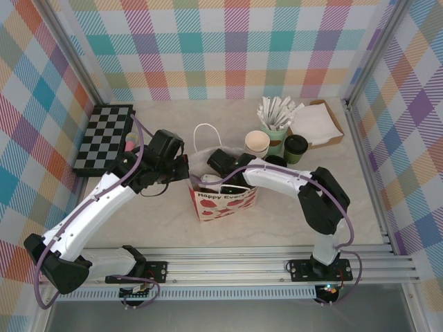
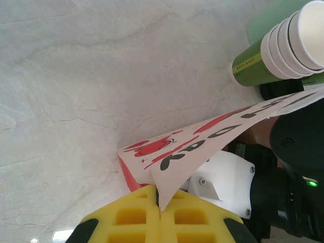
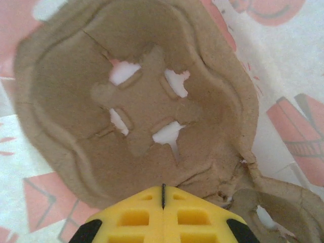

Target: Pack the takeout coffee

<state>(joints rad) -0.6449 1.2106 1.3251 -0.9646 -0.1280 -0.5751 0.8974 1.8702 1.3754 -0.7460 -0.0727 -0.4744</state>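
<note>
On the table, coffee waiting outside the open bag

At the centre of the table (image 1: 138, 221) stands a white paper bag (image 1: 225, 202) printed with red shapes and dark lettering. The left gripper (image 1: 183, 168) grips the bag's left rim; its wrist camera shows the yellow fingers (image 2: 192, 223) pressed fully together with the paper edge caught between them, holding the mouth open. The right gripper (image 1: 209, 178) reaches down inside the bag. Its wrist camera shows its yellow fingers (image 3: 136, 217) closed tight at the near rim of a brown moulded cup carrier (image 3: 66, 101), apparently pinching it, with the bag's printed paper around it.

The coffee cup (image 1: 295, 147), dark green with a black lid, stands upright on the table to the right of the bag, just beside a mint cup (image 1: 278, 142) of wrapped sticks and near a stack of lidless cups (image 1: 257, 144). Neither gripper touches it.

Judging from this, the task is at an early stage: the bag is open and the carrier is going in or being seated. Left to do: release the carrier, fetch the coffee, and lower it into the bag
</note>
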